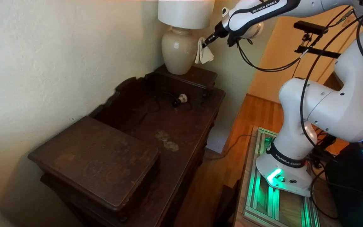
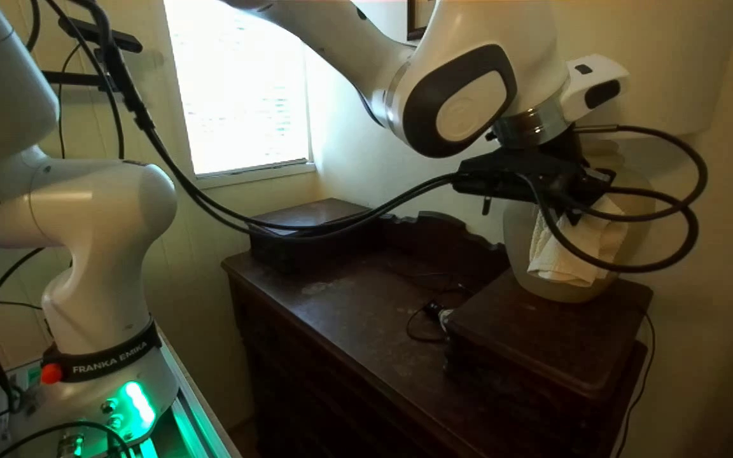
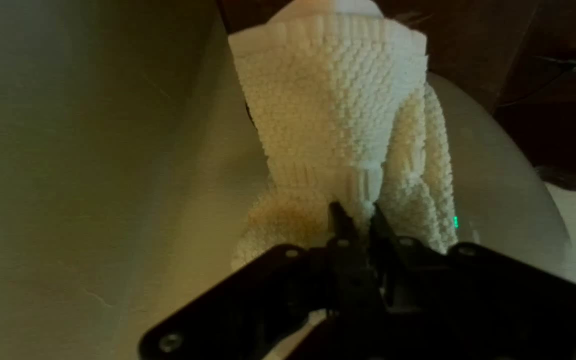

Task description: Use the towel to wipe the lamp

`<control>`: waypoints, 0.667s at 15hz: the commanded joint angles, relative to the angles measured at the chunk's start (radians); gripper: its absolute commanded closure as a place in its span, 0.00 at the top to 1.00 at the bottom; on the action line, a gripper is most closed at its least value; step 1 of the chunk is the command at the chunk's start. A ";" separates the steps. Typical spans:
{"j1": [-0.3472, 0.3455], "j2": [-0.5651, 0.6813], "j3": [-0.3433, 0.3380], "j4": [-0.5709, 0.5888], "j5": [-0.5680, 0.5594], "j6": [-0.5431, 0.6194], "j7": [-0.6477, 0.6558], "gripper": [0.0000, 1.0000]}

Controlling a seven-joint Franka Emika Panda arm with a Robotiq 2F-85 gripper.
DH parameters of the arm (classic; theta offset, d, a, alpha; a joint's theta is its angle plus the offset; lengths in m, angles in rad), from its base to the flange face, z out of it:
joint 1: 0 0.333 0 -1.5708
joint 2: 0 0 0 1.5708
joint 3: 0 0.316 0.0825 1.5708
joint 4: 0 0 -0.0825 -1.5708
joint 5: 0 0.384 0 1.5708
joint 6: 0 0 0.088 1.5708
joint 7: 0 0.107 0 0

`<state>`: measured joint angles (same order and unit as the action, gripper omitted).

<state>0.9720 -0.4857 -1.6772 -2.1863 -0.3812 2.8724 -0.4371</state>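
A lamp [image 1: 178,53] with a glossy beige round base and a white shade stands on the raised end of a dark dresser. My gripper [image 1: 204,45] is beside the lamp base, below the shade. It is shut on a cream towel [image 1: 204,54], which hangs down from the fingertips. In an exterior view, the towel [image 2: 570,251] overlaps the lamp base [image 2: 522,254]. In the wrist view, the gripper fingertips [image 3: 354,210] pinch the folded towel [image 3: 328,100], with the lamp's curved body [image 3: 498,185] behind it. I cannot tell whether the towel touches the lamp.
The dark wooden dresser [image 1: 181,132] has a raised box at each end, with a wall behind it. A plug [image 1: 183,98] and dark cord lie near the lamp's box. Black cables [image 2: 653,264] loop round the wrist close to the lamp. The lamp shade [image 1: 186,14] overhangs the base.
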 commanded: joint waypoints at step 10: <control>-0.386 0.198 0.421 -0.144 0.150 -0.229 0.040 0.03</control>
<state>0.6969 -0.3308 -1.3750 -2.3088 -0.2901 2.6942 -0.3854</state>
